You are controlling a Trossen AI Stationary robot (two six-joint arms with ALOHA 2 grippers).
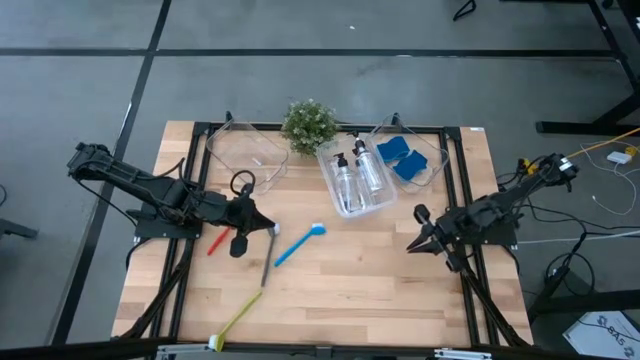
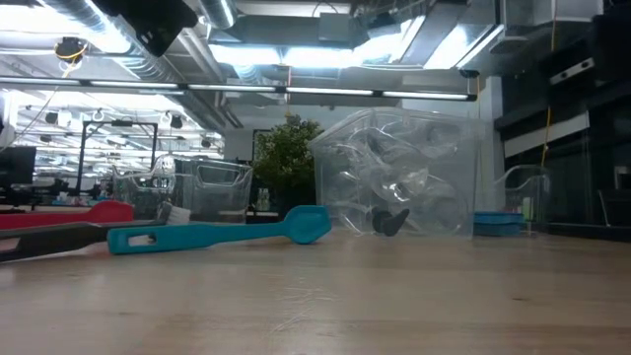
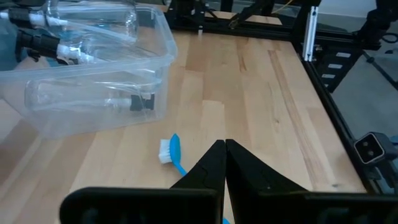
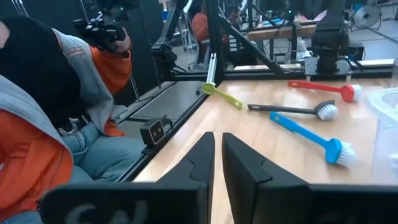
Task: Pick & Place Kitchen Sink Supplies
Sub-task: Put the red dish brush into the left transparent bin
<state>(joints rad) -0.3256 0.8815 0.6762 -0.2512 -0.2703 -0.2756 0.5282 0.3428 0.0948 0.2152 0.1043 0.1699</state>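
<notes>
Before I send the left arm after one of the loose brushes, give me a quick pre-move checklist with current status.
1. Left gripper empty: ok, fingers shut with nothing between them in its wrist view.
2. Left gripper open for a pick: not ok, it must open first.
3. Blue brush reachable: ok, lying flat on the table, apart from the grey brush.
4. Red brush clear to grasp: cannot tell, the left arm partly covers it from above.
5. Right gripper out of the way: ok, shut, empty, at the table's right side.
6. Empty bin free to receive: ok.
</notes>
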